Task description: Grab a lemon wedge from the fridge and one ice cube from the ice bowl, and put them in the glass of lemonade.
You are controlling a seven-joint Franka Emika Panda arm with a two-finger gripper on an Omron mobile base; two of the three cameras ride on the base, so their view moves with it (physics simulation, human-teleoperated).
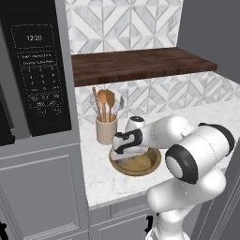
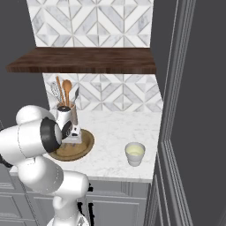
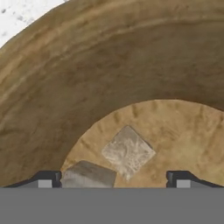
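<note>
My gripper (image 3: pixel 113 180) is open and points down into the wooden ice bowl (image 3: pixel 109 74). It hangs just above the bowl's floor (image 1: pixel 123 161) (image 2: pixel 75 139). One pale ice cube (image 3: pixel 128 152) lies on the floor ahead of the fingertips. Another ice cube (image 3: pixel 88 175) sits between the fingers, close to the left one; nothing is gripped. The ice bowl (image 1: pixel 149 165) (image 2: pixel 87 148) rests on the white marble counter (image 2: pixel 114 132). The glass of lemonade (image 2: pixel 135 153) stands to the bowl's right. The dark grey fridge (image 2: pixel 203 110) borders the counter's right end. The lemon wedge is out of view.
A beige crock of wooden utensils (image 1: pixel 106 129) stands behind the bowl against the tiled wall. A dark wooden shelf (image 1: pixel 140 63) hangs above the counter. A black oven panel (image 1: pixel 40 70) in a grey cabinet closes the left side.
</note>
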